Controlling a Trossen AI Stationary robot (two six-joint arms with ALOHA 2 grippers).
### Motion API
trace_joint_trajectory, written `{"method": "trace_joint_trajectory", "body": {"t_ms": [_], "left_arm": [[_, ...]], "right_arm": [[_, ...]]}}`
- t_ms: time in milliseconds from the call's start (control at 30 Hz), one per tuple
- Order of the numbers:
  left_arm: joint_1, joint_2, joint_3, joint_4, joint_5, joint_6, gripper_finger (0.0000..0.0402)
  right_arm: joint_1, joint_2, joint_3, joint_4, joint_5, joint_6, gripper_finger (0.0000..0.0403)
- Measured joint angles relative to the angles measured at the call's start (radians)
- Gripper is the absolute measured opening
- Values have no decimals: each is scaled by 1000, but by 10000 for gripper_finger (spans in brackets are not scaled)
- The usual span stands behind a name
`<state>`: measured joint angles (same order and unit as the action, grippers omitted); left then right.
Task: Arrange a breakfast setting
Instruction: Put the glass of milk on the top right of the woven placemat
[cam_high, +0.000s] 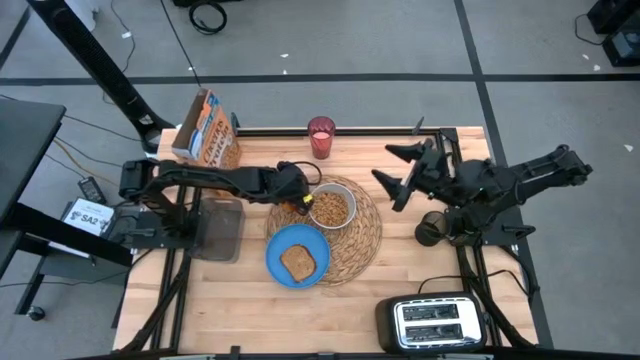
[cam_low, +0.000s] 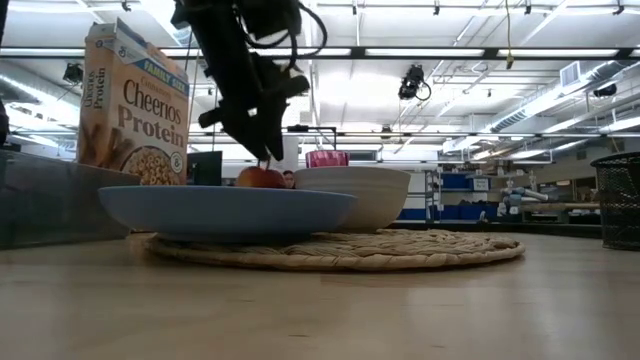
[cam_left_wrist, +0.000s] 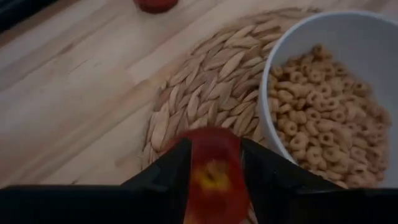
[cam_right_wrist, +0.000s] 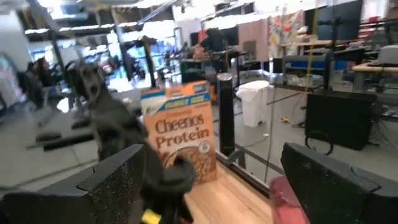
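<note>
While left gripper (cam_left_wrist: 212, 180) fingers clamp red apple (cam_left_wrist: 211, 171) over placemat (cam_high: 362, 238) edge at frame centre, lower slowly beside white bowl (cam_high: 331, 206), release late; right gripper (cam_high: 400, 172) open, moving at right.

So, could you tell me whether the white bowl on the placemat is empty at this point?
No, the white bowl on the woven placemat holds Cheerios, as the left wrist view shows plainly.

Woven straw placemat (cam_high: 358, 240), smooth wood table (cam_high: 400, 275)
</note>
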<state>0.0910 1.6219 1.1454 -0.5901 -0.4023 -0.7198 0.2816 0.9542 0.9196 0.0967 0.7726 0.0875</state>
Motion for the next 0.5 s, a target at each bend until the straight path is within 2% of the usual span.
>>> {"method": "trace_joint_trajectory", "body": {"t_ms": [500], "left_arm": [[15,-47,1,-17,5,24,151]], "right_arm": [[-191,161,182,-313,-236,43,372]]}}
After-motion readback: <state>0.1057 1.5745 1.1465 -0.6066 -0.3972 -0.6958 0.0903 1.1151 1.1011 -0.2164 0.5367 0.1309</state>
